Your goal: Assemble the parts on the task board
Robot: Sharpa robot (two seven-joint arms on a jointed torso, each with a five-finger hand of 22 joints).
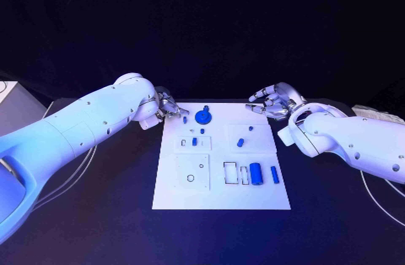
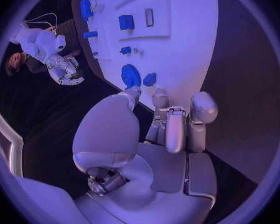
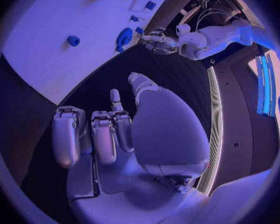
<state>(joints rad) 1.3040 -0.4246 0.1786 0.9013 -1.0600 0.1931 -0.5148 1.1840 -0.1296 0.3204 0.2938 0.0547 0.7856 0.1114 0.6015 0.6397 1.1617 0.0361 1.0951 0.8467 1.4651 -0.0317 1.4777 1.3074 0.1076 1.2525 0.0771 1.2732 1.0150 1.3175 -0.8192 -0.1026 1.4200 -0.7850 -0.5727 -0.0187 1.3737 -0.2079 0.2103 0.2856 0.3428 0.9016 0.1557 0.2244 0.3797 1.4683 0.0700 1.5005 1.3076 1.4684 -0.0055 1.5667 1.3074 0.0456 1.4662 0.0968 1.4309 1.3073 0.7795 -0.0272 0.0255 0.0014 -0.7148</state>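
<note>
Both robot hands hover at the task board [image 1: 221, 200]: left robot hand [image 1: 165, 109] with its fingers over the far-left corner, right robot hand [image 1: 271, 101] off the board beside its far-right corner, each released with nothing in its fingers.

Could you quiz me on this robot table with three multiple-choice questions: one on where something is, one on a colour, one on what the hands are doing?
1. Where is the round blue part on the task board?
A. far edge
B. near edge
C. off the board

2. What colour is the board?
A. red
B. white
C. green

3. What do the left hand and right hand hold?
A. a part each
B. one part together
C. nothing

Answers: 1 A, it sits beside the left hand at the far end. 2 B, a pale plate on black. 3 C, both hover, empty.
</note>
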